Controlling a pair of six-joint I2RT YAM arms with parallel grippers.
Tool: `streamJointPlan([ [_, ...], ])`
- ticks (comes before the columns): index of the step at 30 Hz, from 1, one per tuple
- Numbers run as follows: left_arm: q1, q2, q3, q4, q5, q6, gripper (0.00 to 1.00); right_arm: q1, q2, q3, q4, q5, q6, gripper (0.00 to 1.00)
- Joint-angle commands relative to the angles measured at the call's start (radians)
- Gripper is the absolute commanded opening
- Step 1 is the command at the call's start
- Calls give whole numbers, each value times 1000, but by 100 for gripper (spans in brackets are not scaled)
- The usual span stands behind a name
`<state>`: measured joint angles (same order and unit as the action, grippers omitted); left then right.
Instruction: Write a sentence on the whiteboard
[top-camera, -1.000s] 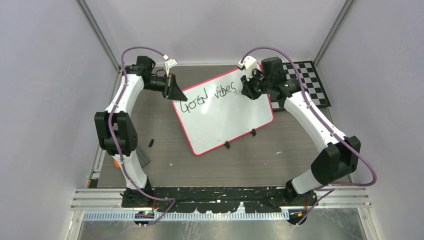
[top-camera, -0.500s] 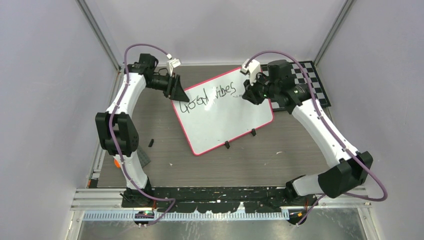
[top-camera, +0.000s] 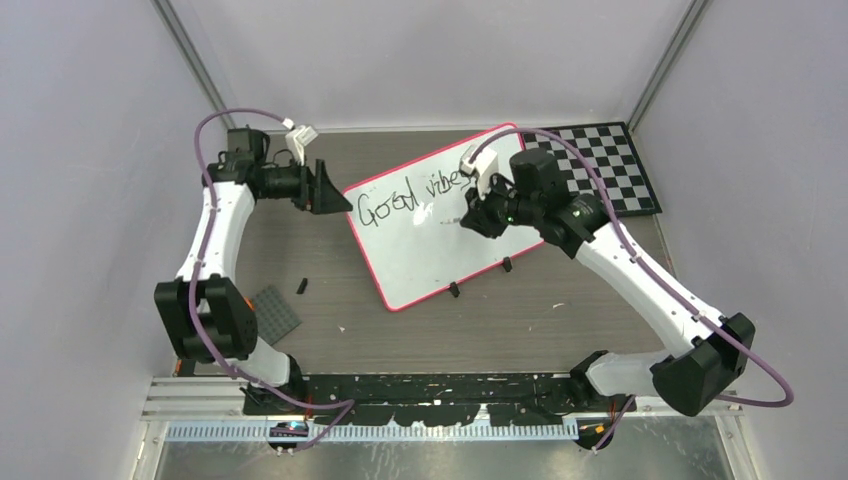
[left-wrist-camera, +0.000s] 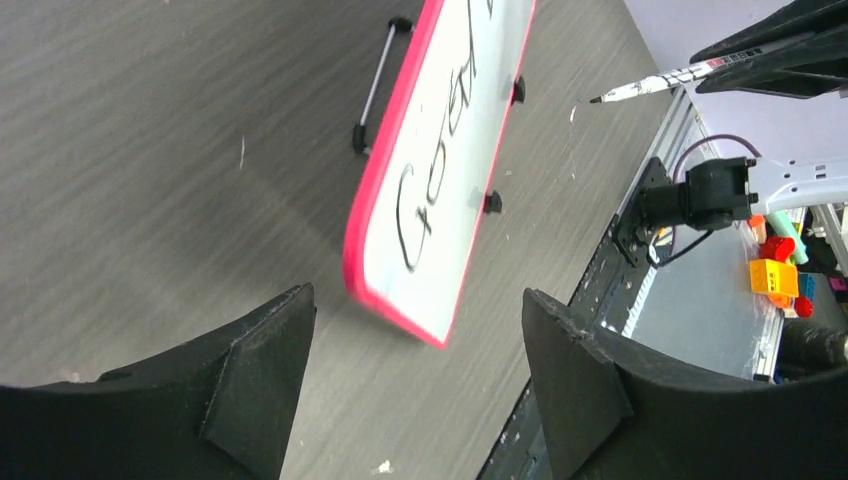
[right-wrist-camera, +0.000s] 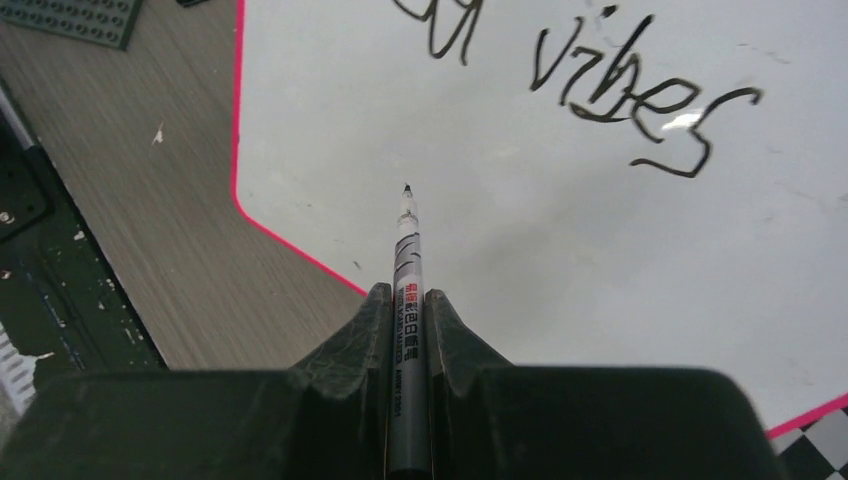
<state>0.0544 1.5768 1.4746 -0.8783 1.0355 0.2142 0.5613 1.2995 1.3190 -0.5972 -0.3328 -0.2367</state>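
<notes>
The whiteboard (top-camera: 440, 250) lies tilted on the table, red-pink rim all round. One line of the sentence (top-camera: 412, 198) reads "Good vibes". My left gripper (top-camera: 338, 198) is open just off the board's left corner, touching nothing. In the left wrist view that corner of the whiteboard (left-wrist-camera: 440, 200) sits ahead of the spread fingers (left-wrist-camera: 270, 360). My right gripper (top-camera: 475, 218) is shut on a marker (right-wrist-camera: 408, 260). Its tip points at bare whiteboard (right-wrist-camera: 560, 240) below "vibes" (right-wrist-camera: 640, 100). In the left wrist view the marker (left-wrist-camera: 660, 80) hangs above the board.
A black-and-white checkerboard mat (top-camera: 600, 165) lies behind the board at right. A grey baseplate (top-camera: 272, 308) and a small black piece (top-camera: 302, 285) lie near the left arm. Coloured bricks (left-wrist-camera: 775, 275) sit beyond the table's front rail. Walls close in left and right.
My left gripper opened, let go of the board's left corner and drew back leftward. My right gripper carried the marker from the end of "vibes" leftward and nearer, over the blank area.
</notes>
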Motion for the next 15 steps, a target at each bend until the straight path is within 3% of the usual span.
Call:
streamJointPlan([
  [1,45,-147,-123,65,28,-41,78,65,-95,-90,133,24,53,0],
  [7,57,-286,-339,196,24,-143,88,168,-148,-226,268,70,79,0],
  [15,48,-335,-535,439,54,-330,88,196,-180,-325,356,78,43,0],
])
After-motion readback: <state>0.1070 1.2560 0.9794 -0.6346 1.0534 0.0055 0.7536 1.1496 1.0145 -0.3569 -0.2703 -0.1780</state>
